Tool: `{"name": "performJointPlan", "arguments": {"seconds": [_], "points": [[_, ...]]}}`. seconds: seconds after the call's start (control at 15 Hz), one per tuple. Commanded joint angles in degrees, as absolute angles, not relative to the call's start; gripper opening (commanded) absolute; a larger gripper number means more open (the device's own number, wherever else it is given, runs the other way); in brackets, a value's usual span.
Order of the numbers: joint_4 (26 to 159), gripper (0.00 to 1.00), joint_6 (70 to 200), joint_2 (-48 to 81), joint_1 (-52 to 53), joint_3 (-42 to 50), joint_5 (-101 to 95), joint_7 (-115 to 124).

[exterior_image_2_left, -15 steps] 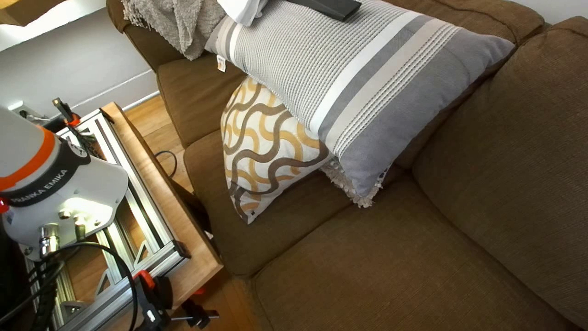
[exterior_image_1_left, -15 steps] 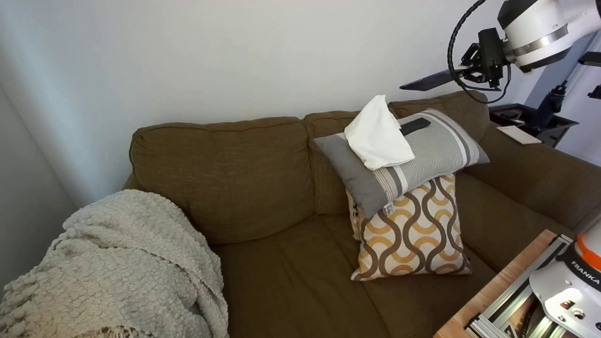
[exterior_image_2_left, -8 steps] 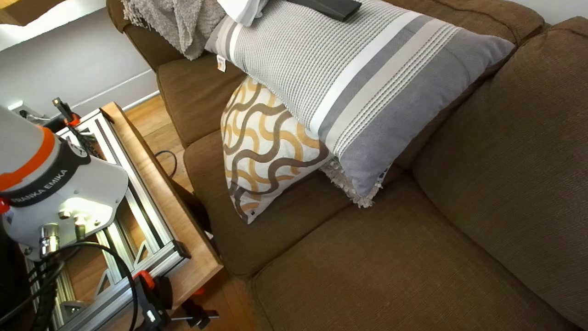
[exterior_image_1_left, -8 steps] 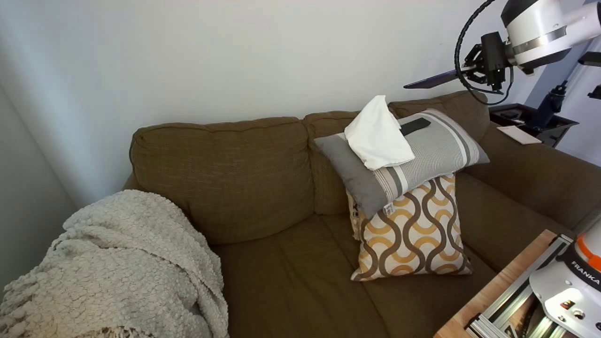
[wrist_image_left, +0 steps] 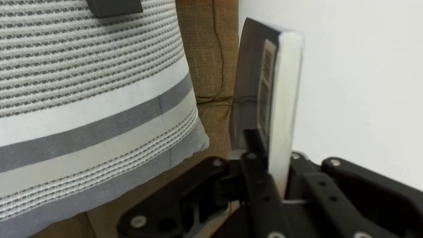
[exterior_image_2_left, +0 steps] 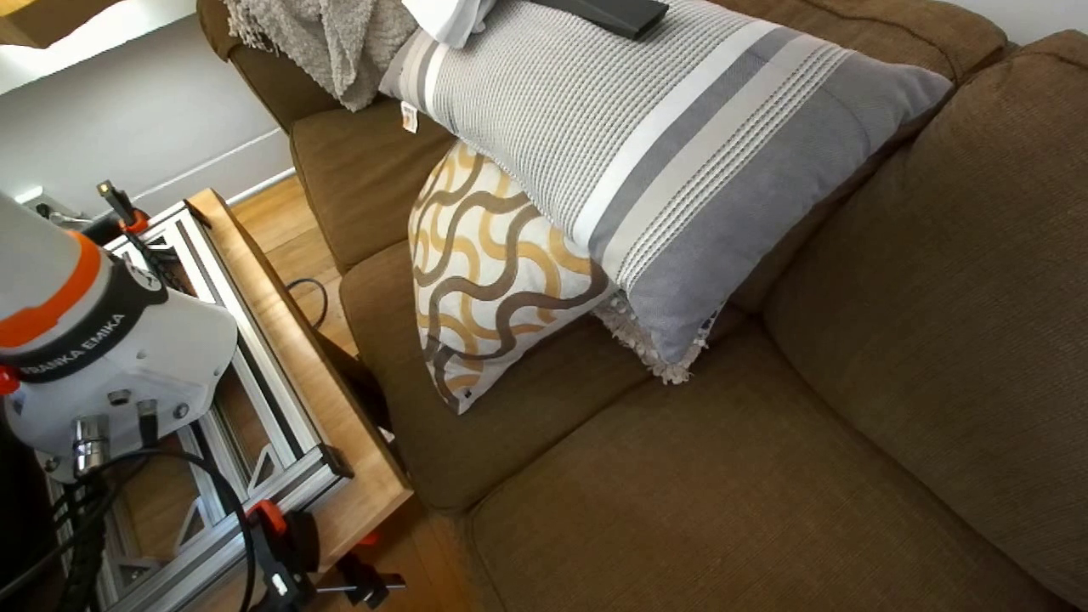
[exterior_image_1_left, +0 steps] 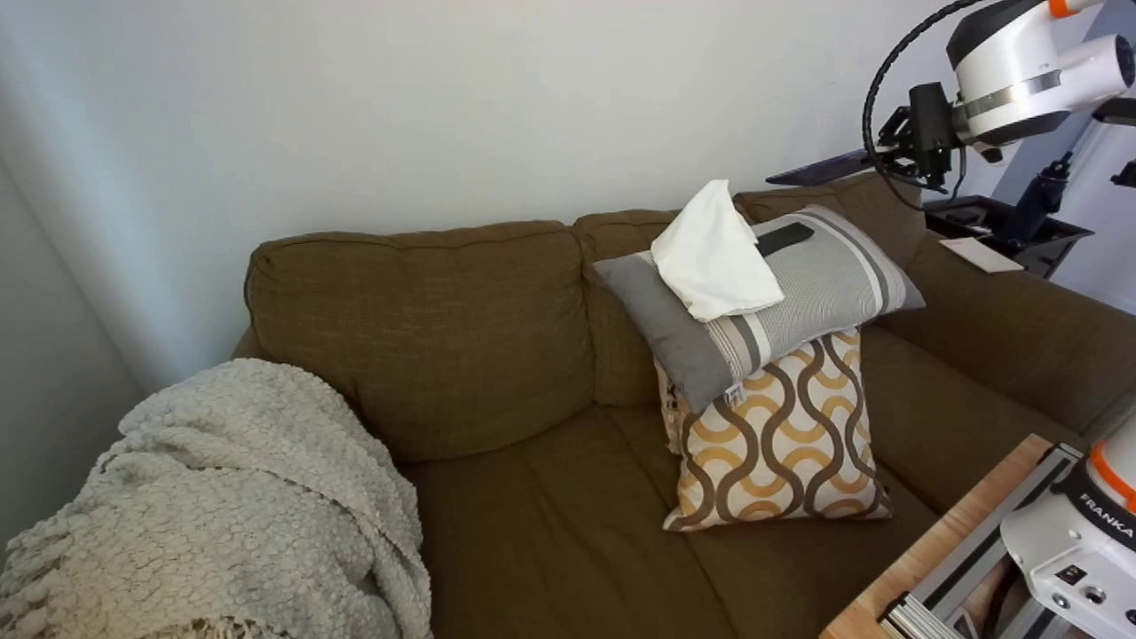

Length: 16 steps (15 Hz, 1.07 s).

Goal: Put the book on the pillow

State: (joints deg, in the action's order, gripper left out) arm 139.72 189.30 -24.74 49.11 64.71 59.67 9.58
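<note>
A: So what's covered by the grey striped pillow (exterior_image_2_left: 663, 161)?

B: Part of the wavy-patterned cushion (exterior_image_2_left: 493, 263), tbh. Both are supported by the brown sofa (exterior_image_2_left: 765, 493).

A: Anything laid on top?

B: Yep, a dark grey thing (exterior_image_2_left: 616, 13) and a white cloth (exterior_image_2_left: 455, 21), both cropped up there. A black clamp (exterior_image_2_left: 276, 557) is fixed to the wooden table (exterior_image_2_left: 365, 489).

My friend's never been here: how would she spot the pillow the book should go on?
On the brown couch, look beneath the white cloth. There lies the pillow, large and grey. Its straight white and grey stripes set it apart from the wavy-patterned cushion it partly covers.
</note>
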Motion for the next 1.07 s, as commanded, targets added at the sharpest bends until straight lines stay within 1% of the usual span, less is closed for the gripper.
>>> {"name": "performJointPlan", "arguments": {"seconds": [0.0,0.4,0.53,0.67,0.73,0.8,1.0], "points": [[140.6,0.03,186.4,-27.5,55.6,71.1,56.4,5.8],[142.8,0.03,187.0,-23.8,58.8,76.6,54.3,2.4],[143.7,0.03,187.6,-23.0,58.5,77.0,53.8,1.4],[143.8,0.03,184.7,-20.7,57.2,76.7,53.2,1.0],[144.5,0.35,178.9,-16.3,55.0,75.8,53.0,1.6],[144.7,0.36,174.9,-14.3,53.8,75.4,52.3,2.1],[144.5,0.57,164.2,-8.2,49.9,73.5,46.8,4.4]]}}
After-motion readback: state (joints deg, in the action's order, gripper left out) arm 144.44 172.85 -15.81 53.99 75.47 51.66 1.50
